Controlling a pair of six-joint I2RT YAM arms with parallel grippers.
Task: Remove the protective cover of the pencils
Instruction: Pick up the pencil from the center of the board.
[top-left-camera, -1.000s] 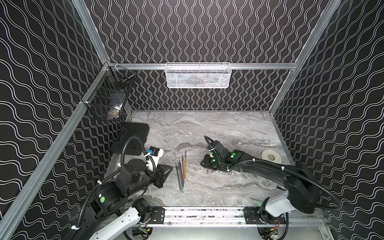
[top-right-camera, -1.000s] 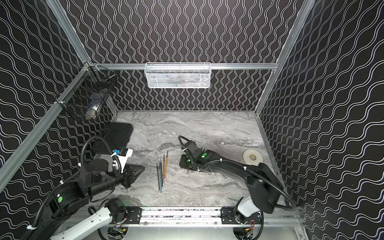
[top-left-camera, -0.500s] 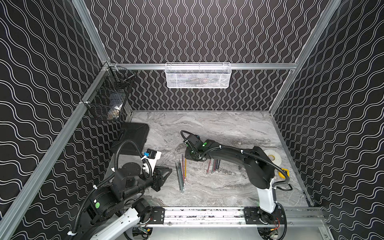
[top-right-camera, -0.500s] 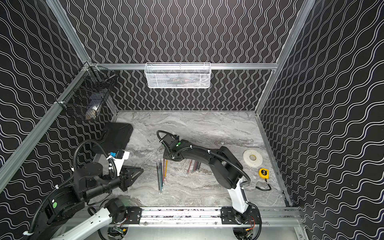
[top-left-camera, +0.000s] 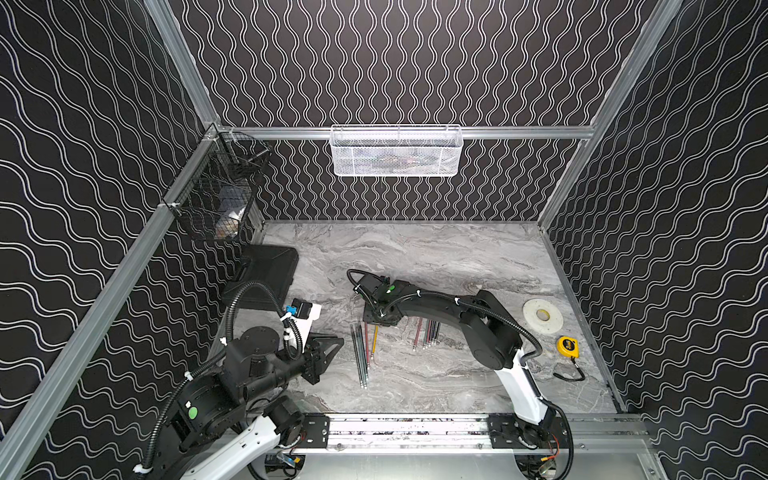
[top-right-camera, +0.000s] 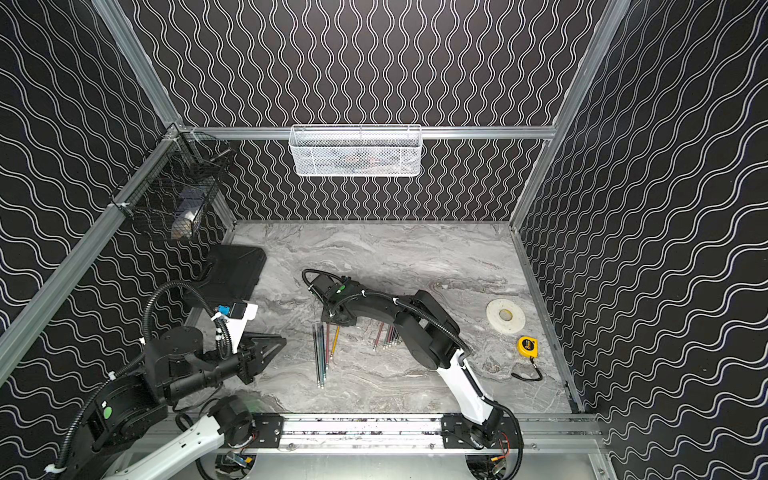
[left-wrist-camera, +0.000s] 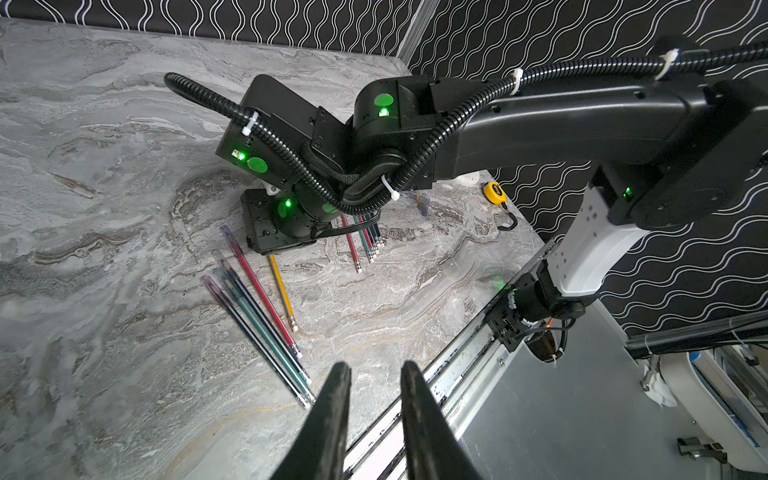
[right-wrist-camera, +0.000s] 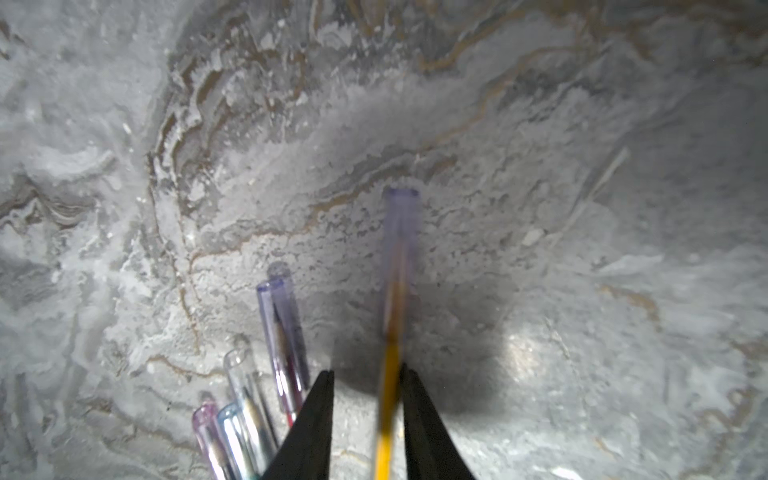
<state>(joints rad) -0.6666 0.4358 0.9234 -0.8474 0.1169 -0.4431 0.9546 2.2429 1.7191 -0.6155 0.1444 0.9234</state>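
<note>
Five capped pencils (left-wrist-camera: 262, 291) left, other bunch (left-wrist-camera: 368, 243) probably done (tips hidden). Right hand (right-wrist-camera: 365, 374) spread around orange pencil (right-wrist-camera: 388, 415); left hand (left-wrist-camera: 372, 368) parted, empty.

On table (top-left-camera: 415, 257), centre: pencils (top-left-camera: 360, 357) in two clusters, side by side, apart. Far right: tape roll (top-left-camera: 542, 315) behind tape measure (top-left-camera: 567, 346). Left rear: case (top-left-camera: 270, 270).

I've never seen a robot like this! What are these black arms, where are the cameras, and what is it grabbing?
These are two robot arms with pinchers called grippers. Two pictures look down from above; two come from cameras on the wrists. On the table lie thin pencils, a tape roll, a tape measure and a black case. The right gripper stands open around an orange pencil with a clear cap. The left gripper is open and empty.
</note>
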